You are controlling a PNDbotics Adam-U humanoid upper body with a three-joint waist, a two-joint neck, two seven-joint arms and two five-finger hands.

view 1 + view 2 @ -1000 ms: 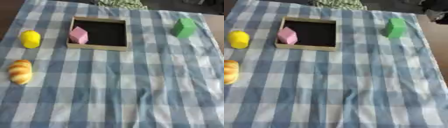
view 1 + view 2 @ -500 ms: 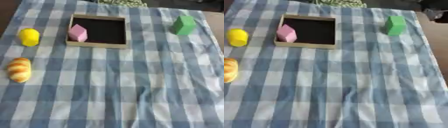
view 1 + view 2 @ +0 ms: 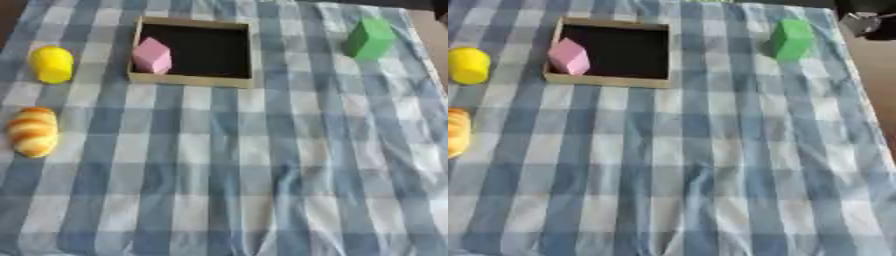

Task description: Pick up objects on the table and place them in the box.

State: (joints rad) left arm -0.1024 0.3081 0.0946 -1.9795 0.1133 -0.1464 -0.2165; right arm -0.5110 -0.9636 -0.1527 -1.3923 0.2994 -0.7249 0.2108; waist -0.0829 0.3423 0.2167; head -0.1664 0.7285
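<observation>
A shallow box (image 3: 191,81) with a tan rim and black floor sits at the far middle of the checked cloth. A pink block (image 3: 152,55) leans inside it against the left wall. A green block (image 3: 368,39) stands at the far right. A yellow rounded object (image 3: 52,64) lies left of the box. An orange-brown bread roll (image 3: 34,131) lies nearer, at the left edge. The left hand shows in neither view.
A blue and white checked cloth (image 3: 245,180) covers the table, with folds in its near half. Bare brown table edge (image 3: 877,75) shows at the far right. My right gripper hangs at the top right corner, off the cloth.
The whole picture has shifted upward, so the camera has tilted down. The objects keep their places on the cloth.
</observation>
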